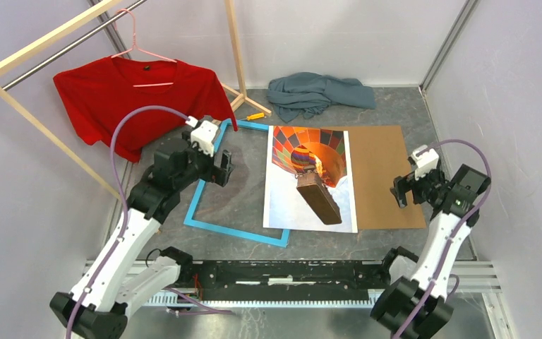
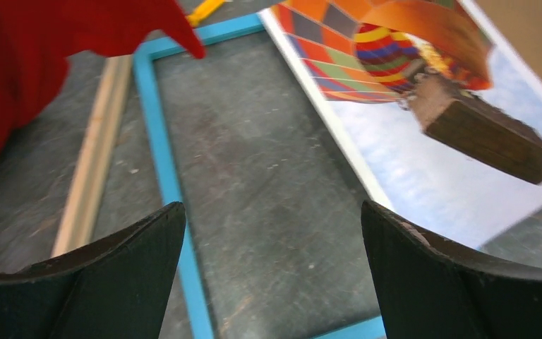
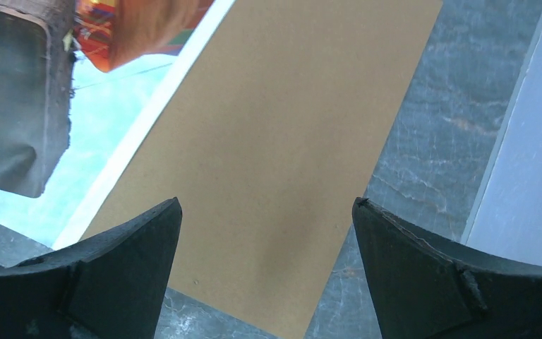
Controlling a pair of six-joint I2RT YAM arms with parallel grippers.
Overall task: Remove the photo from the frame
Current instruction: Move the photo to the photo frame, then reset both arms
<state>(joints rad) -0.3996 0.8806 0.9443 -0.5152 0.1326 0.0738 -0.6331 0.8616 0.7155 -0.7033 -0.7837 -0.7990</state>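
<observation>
Left claw (image 2: 272,208) and right claw (image 3: 267,201) gape fully, both empty. Photo (image 1: 310,180) lies ahead-right of my left claw, overlapping frame (image 2: 162,155) and board (image 3: 289,141). It looks thin and floppy, so I'd pinch its white margin.

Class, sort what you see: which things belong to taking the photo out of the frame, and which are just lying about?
Job in hand: photo, frame, brown backing board.
Lying about: red T-shirt, grey cloth, wooden rack.
</observation>
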